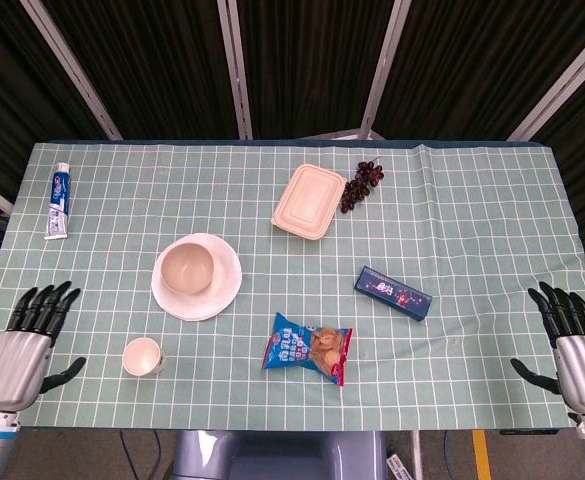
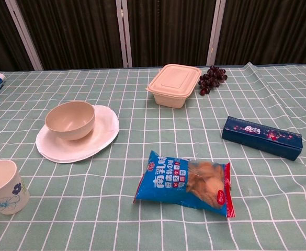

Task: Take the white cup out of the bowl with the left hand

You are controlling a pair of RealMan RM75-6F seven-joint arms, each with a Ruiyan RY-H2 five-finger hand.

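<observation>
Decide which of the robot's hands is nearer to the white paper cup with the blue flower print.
Left. The left hand lies open beside the white paper cup, apart from it at the near left table edge; the right hand is across the table, far right.

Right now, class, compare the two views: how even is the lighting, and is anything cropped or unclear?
Head view: soft, even light, faint shadows, no glare; the left hand and right hand sit at the frame's bottom corners. Chest view: equally sharp, but the white cup is cut by the left edge, and neither hand appears.
</observation>
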